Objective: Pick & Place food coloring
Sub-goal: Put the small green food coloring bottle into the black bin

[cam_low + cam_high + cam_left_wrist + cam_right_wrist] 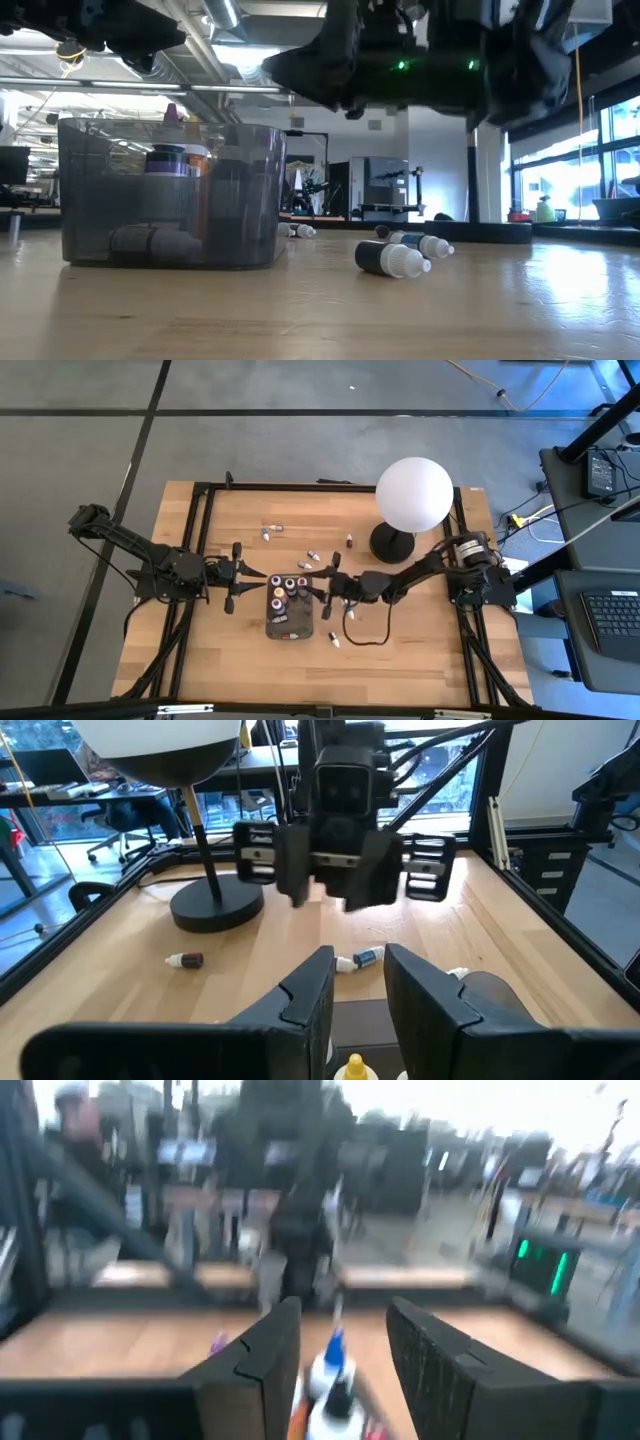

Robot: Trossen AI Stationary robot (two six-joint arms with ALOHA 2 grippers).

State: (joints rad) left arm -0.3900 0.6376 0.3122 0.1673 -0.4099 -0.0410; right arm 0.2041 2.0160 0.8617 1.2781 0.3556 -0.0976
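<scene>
A dark grey tray (287, 624) in the middle of the table holds several upright food coloring bottles (289, 586). More bottles lie loose on the wood (312, 555) (392, 258) (186, 960). My left gripper (238, 572) (358, 960) hangs still at the tray's left end, open, with nothing between its fingers. My right gripper (322, 588) (342, 1310) hovers at the tray's right end, facing the left one, its fingers apart. A white bottle with a blue tip (330, 1365) shows in that gap, narrower than it and blurred; whether it stands in the tray below I cannot tell.
A white globe lamp (413, 495) on a black base (392, 542) stands at the far right. Several bottles lie beyond the tray, one near the right arm (334, 641), beside a thin cable loop (365, 632). Black frame rails (200, 560) run along both sides of the table.
</scene>
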